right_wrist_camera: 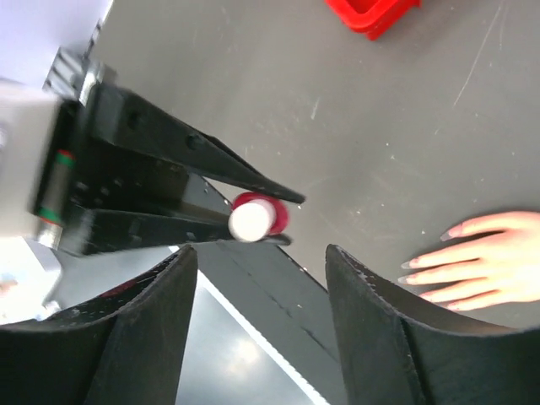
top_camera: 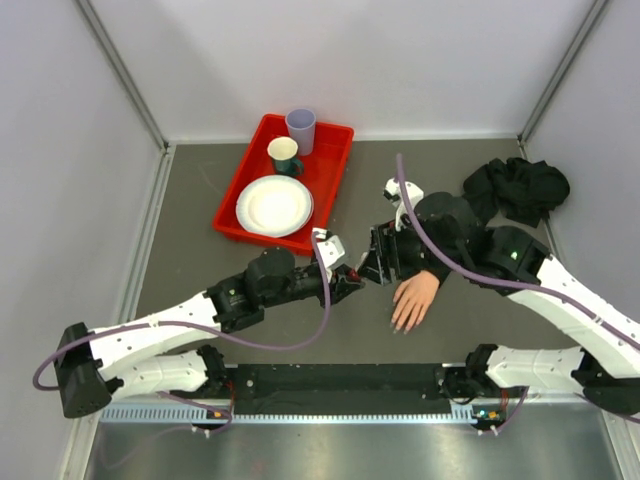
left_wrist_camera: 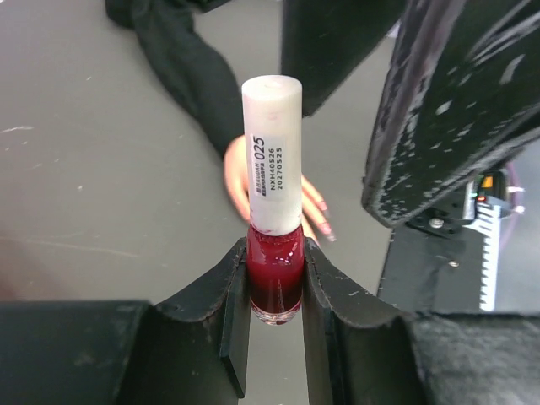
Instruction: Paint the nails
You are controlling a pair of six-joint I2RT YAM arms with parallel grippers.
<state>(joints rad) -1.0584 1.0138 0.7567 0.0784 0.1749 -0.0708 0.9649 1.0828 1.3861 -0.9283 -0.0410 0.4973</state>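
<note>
Left hand (left_wrist_camera: 275,261) tight, right hand (right_wrist_camera: 260,270) wide.

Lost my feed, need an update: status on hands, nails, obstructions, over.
Left hand shut on polish bottle, cap on. Right hand open near the cap, not gripping. Nails pale pink, mannequin hand palm down. Nothing covering them.

White-and-black arms (top_camera: 165,335), purple cables (top_camera: 400,170)
</note>
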